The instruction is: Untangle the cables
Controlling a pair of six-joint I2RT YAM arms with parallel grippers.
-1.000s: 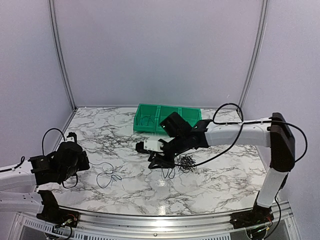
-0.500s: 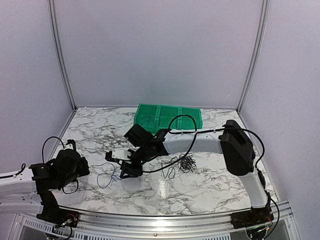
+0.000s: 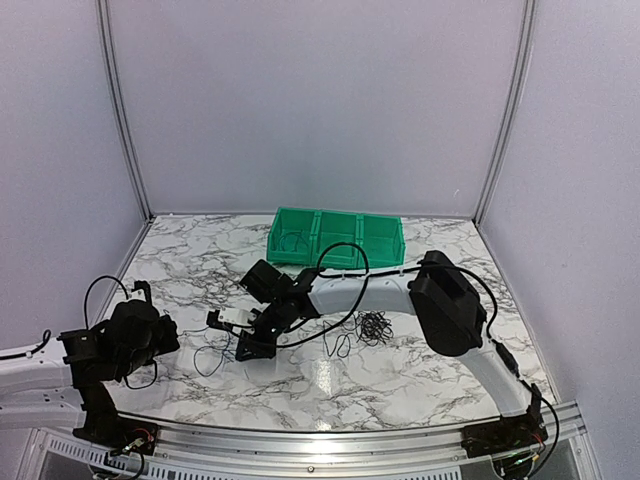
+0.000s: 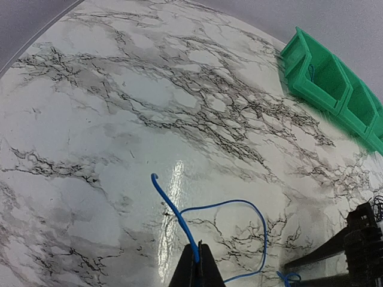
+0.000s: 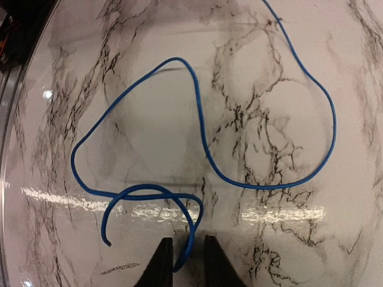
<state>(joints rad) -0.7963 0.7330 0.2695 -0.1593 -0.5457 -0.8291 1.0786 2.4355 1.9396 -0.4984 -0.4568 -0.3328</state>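
**Blue strand isolated, crossover to clear**

We see the blue cable [image 4: 174, 212] in loose loops at the lower left of the top view, well apart from the black clump [image 3: 372, 327] at centre. The left gripper [image 4: 200, 272] is clenched on the strand near its hooked end; the right gripper [image 5: 184, 263] has its jaws parted with the strand between them, not pinching; one crossover loop lies just ahead of the right fingers. Our read: we're opening that crossing; next move calls for closing the right gripper, then drawing the two holds apart slowly. Bare table [image 3: 400, 385] is open toward upper left and lower right; the near table edge sits close to the left arm; the green bin [image 3: 300, 252] at the back is well clear.
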